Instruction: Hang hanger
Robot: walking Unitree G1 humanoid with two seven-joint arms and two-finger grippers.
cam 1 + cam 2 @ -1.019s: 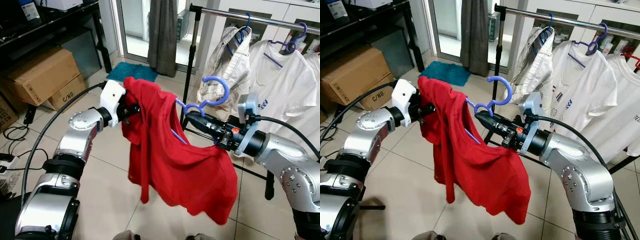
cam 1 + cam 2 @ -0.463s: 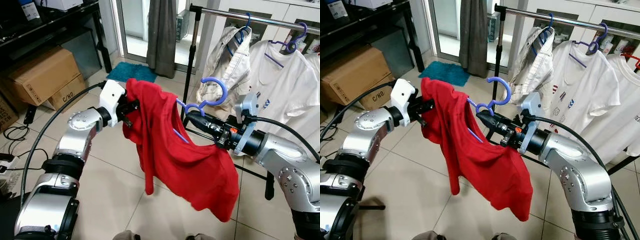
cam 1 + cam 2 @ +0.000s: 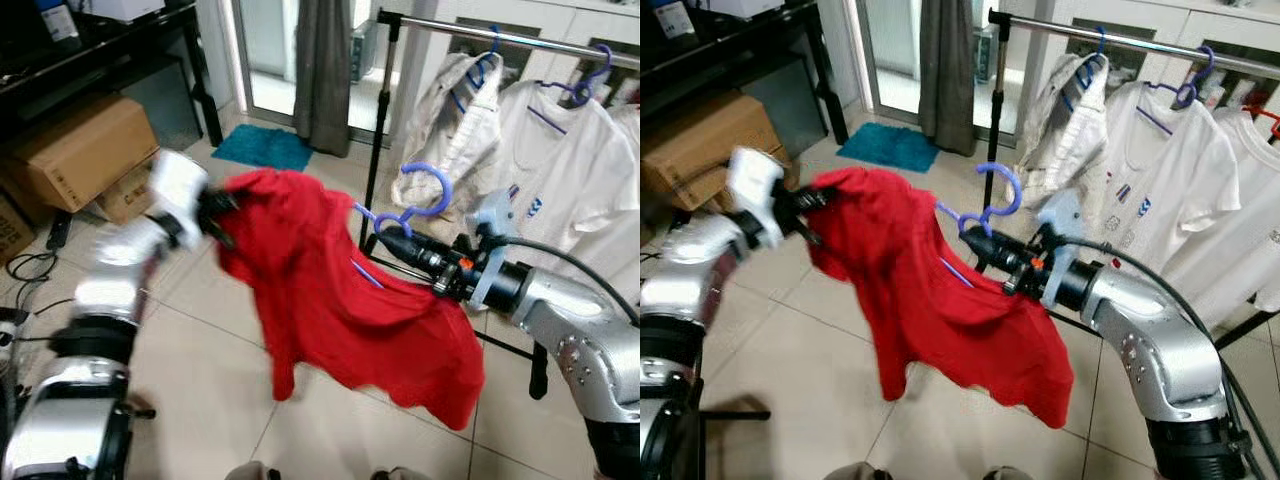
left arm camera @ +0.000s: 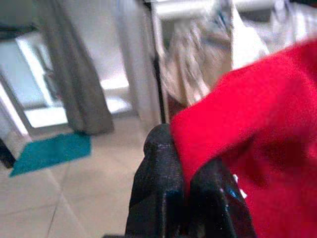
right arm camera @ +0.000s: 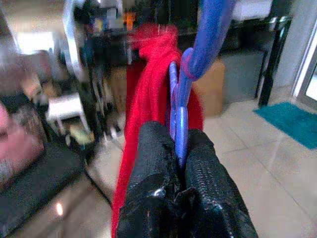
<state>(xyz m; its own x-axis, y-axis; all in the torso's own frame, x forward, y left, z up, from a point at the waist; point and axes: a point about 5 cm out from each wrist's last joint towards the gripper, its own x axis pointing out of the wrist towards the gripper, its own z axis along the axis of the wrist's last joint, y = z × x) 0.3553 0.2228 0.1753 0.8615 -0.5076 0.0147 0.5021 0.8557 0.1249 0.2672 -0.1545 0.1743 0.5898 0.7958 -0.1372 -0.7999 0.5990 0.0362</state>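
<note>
Red cloth, a shirt (image 3: 340, 300), drapes over the blue hanger (image 3: 415, 205), which sits mid-scene between the two arms. The right hand (image 3: 385, 240) is clamped shut on the hanger's neck; the left hand (image 3: 215, 210), blurred, pinches the shirt's shoulder at 9 o'clock. The step in hand looks like dressing the shirt onto the hanger. Next, I judge, the hook must go up to the clothes rail (image 3: 500, 35) at 1 o'clock. White shirts (image 3: 560, 160) on hangers crowd the rail; cardboard boxes (image 3: 85, 150) stand at 10 o'clock.
</note>
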